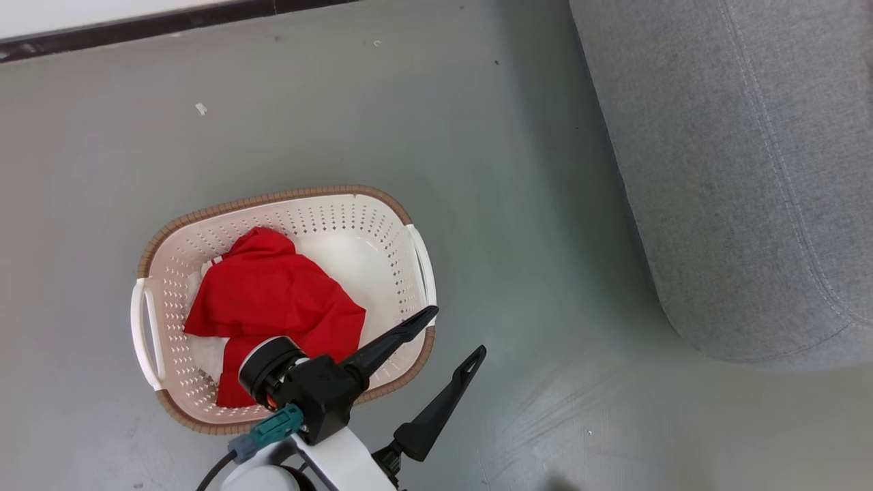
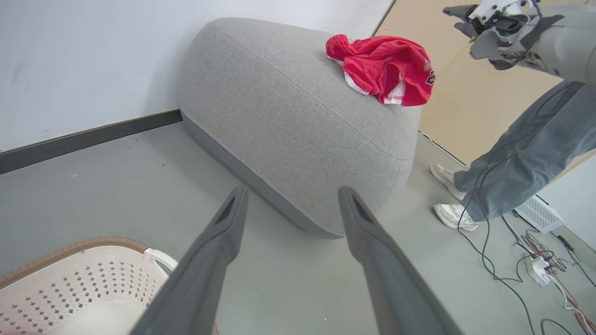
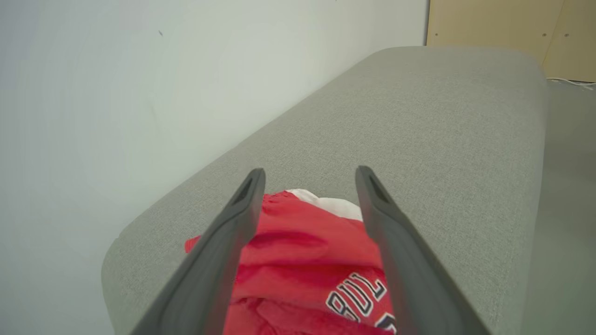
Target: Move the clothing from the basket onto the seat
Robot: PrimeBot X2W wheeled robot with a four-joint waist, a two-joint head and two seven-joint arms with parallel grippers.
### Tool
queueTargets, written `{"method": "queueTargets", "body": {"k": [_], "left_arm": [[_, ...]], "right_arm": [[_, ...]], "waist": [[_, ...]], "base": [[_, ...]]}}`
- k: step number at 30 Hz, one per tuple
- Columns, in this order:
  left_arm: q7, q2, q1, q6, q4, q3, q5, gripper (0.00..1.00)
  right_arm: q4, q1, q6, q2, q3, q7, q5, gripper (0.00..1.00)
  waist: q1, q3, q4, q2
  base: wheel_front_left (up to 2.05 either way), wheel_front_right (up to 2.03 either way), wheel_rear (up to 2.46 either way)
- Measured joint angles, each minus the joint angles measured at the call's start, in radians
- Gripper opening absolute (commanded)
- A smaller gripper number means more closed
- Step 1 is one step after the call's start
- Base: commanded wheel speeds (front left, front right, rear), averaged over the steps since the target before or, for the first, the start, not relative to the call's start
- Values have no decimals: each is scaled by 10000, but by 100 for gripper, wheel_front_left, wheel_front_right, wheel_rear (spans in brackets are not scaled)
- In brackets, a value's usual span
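The basket stands on the grey floor with red clothing bunched inside it. My left gripper hangs open over the basket's right end, nothing between its fingers; in its own view, the left gripper points at the seat, with the basket at lower left. A red garment lies on top of the seat. My right gripper is open just above that garment, a red jersey with white lettering resting on the seat. The seat is right of the basket.
A person's legs in jeans and white shoes stand beside the seat's far end. Cables and a power strip lie on the floor there. A dark baseboard runs along the wall behind the basket.
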Motion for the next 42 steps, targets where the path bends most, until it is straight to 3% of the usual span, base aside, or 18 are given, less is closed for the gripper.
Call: {"method": "queueTargets", "body": {"k": [17, 25, 30, 42], "left_arm": [[-673, -205, 31, -109, 581, 313, -171, 100], [-1231, -222, 276, 240, 1133, 872, -173, 100], [-1670, -215, 561, 552, 1547, 1239, -171, 100], [-2178, -487, 1476, 1204, 2374, 2176, -439, 100]], "right_arm": [[-2197, 2328, 0, 1818, 2554, -1085, 548, 100], [-3532, 3125, 0, 2583, 4199, -1246, 433, 100], [-4184, 3526, 0, 2681, 5102, -1289, 90, 100], [-4836, 4742, 0, 3369, 7122, -1331, -33, 100]], "waist": [[0, -891, -37, 0], [0, -1453, 90, 0], [-1, -1855, 244, 0], [0, -2918, 965, 0]], "base": [[0, 0, 0], [0, 0, 0], [0, 0, 0], [0, 0, 0]]}}
